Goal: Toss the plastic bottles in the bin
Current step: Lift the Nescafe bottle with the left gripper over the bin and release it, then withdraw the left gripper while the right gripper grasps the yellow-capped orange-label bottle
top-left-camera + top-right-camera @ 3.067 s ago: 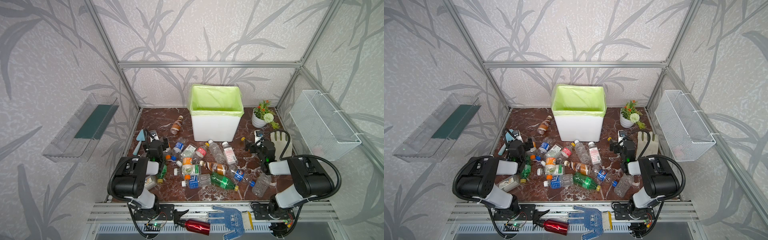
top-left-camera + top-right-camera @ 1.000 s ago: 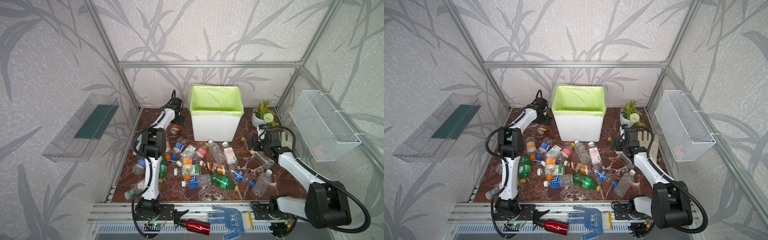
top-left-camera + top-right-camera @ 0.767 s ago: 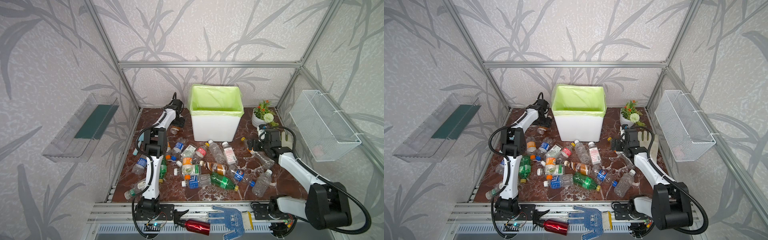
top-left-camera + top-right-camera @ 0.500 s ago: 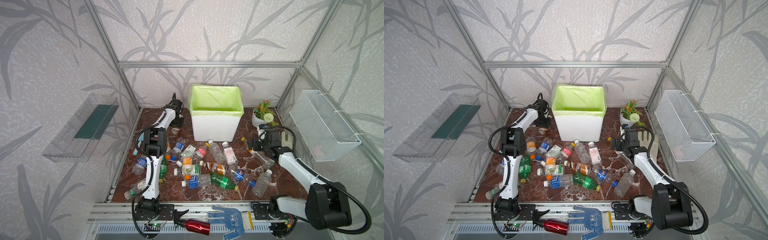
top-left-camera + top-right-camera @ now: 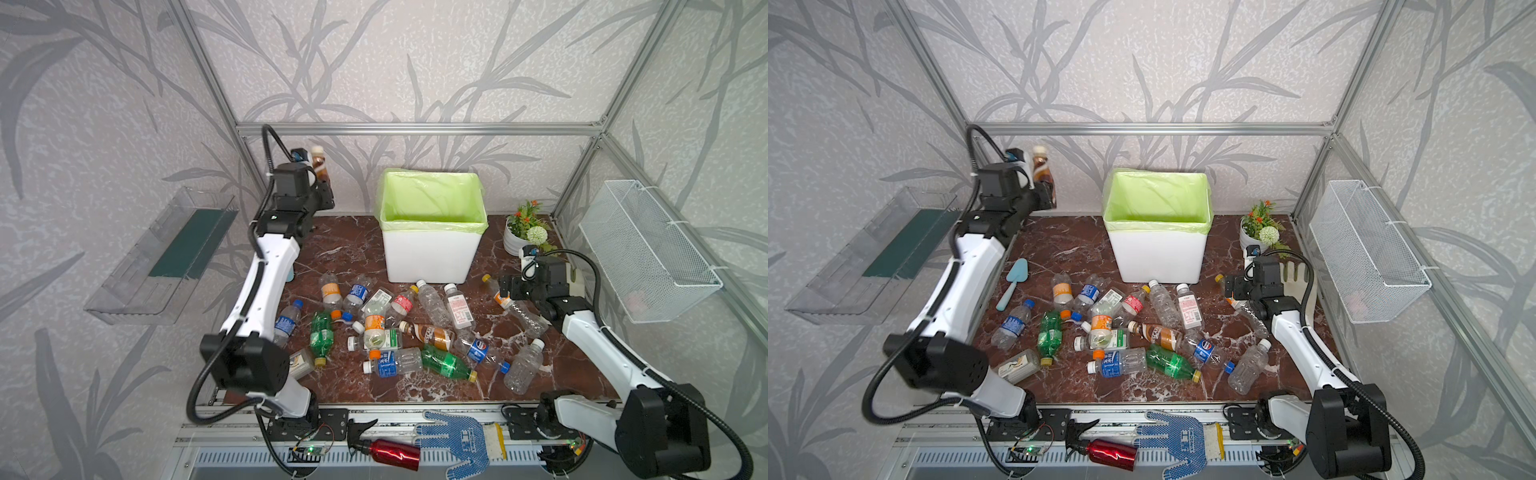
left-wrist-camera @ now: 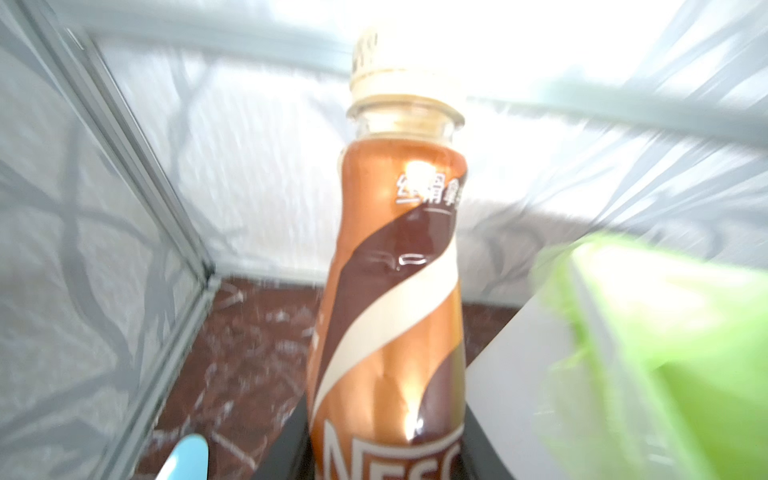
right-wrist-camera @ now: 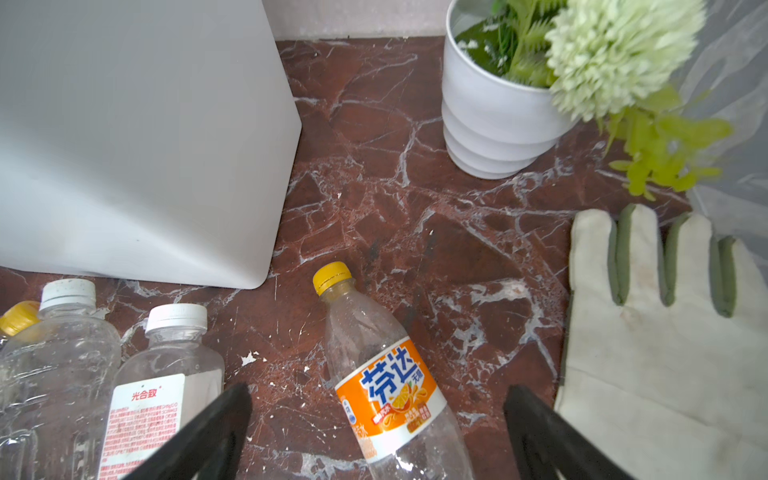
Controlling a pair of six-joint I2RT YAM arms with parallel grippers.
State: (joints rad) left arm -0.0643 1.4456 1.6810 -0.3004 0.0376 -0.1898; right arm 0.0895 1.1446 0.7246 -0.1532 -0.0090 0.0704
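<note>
Left gripper (image 5: 323, 189): closed on the brown coffee bottle (image 6: 395, 291). The bottle stands upright between the jaws, cap up, lifted clear of the table (image 5: 353, 245).
Bin (image 5: 430, 257): to the right of this gripper and apart from it. Its open mouth is not yet under the bottle.
Likely next move, left: carry the bottle sideways to the right until it hangs over the green liner, then release.
Right gripper (image 7: 378, 398): jaws wide open, holding nothing, low over the table.
Orange-label bottle (image 7: 357, 332): lies on its side between the open jaws and ahead of them. Its long axis points away from the gripper and aslant to the left, yellow cap at the far end.
Nearer arm: the right one, clearly.
Grip judgement: the jaws stand aslant to the short axis, so turning a little, going down and closing should be enough.
Other bottles (image 5: 386, 328): in a heap to the left of the right gripper.
Risk: the white glove (image 7: 665, 353) lies just beside the right jaw.
</note>
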